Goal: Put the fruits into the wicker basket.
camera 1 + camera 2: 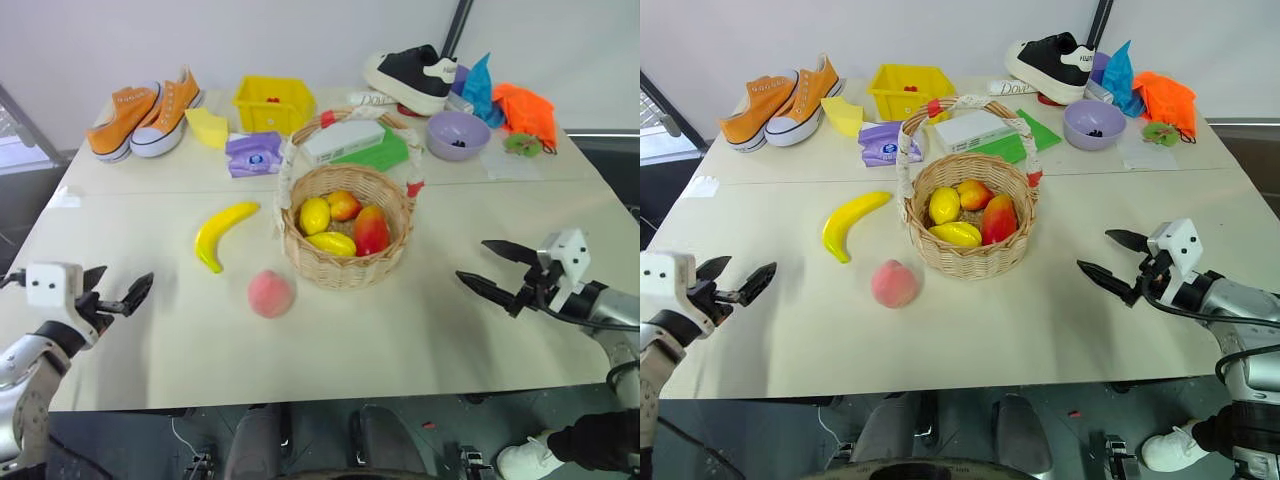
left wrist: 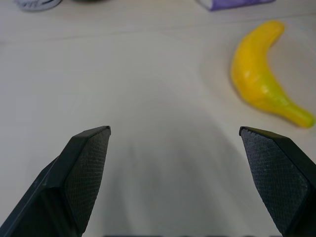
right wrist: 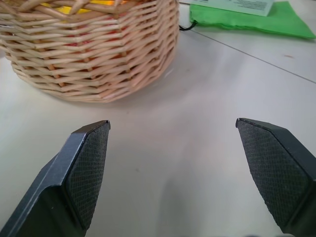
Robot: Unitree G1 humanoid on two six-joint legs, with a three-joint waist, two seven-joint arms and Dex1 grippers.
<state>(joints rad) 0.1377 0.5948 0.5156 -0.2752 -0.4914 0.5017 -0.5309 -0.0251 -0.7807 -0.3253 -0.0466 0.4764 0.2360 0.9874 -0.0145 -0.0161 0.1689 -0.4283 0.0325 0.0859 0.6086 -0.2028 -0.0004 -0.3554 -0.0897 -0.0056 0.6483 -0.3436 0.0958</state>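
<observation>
On the table (image 1: pixel 480 360), left of the wicker basket (image 1: pixel 346 262), the banana (image 1: pixel 222 232) and, nearer, the peach (image 1: pixel 270 294) lie loose, both outside it. The left gripper (image 1: pixel 118 290) and right gripper (image 1: pixel 495 267) hover wide open and empty at either near side, likely poised to reach in.

You had the wicker basket (image 1: pixel 346 240) mid-table, small yellow and red fruits already inside. The banana (image 1: pixel 221 233) lay to its left, apart from it; the peach (image 1: pixel 270 294) sat near its front-left. Both grippers, left (image 1: pixel 118 292) and right (image 1: pixel 486 268), hovered wide-jawed and empty, well clear of the basket.
</observation>
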